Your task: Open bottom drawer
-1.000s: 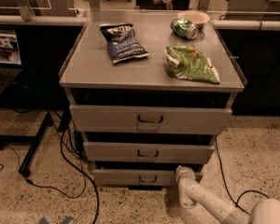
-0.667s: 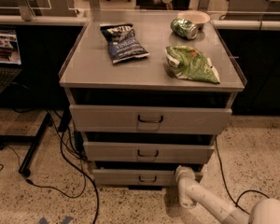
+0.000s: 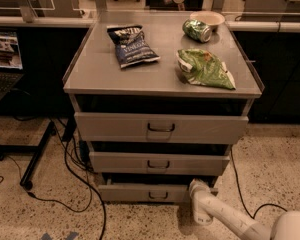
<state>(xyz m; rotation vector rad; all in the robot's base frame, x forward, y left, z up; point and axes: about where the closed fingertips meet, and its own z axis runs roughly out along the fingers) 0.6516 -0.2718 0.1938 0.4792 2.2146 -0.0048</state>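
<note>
One gripper (image 3: pixel 196 187), at the end of a white arm (image 3: pixel 225 217) that rises from the lower right corner, low down by the floor. It sits against the right end of the bottom drawer (image 3: pixel 135 193), well right of that drawer's small dark handle (image 3: pixel 158 196). It is in contact with the drawer's front panel, but whether it is open or closed, and whether it has hold of anything, cannot be told.

Three grey drawer fronts, stacked in one cabinet:
- bottom drawer: lowest and narrowest, just above the floor, with a dark gap over its top edge.
- middle drawer (image 3: pixel 120 162): wider, handle centred.
- top drawer (image 3: pixel 115 127): widest and tallest, directly under the cabinet top (image 3: pixel 160 76).

Four items on the cabinet top:
- dark blue snack bag (image 3: pixel 132 45), left of centre, lying flat.
- green snack bag (image 3: pixel 206 69), right of centre, crumpled.
- green can (image 3: pixel 197 30), on its side at the rear right.
- pale bowl (image 3: pixel 207 18), just behind the can.

Black cables (image 3: pixel 66 171) trail over the speckled floor (image 3: pixel 270 169) on the cabinet's left side. One laptop (image 3: pixel 4 59) stands at the far left edge.
</note>
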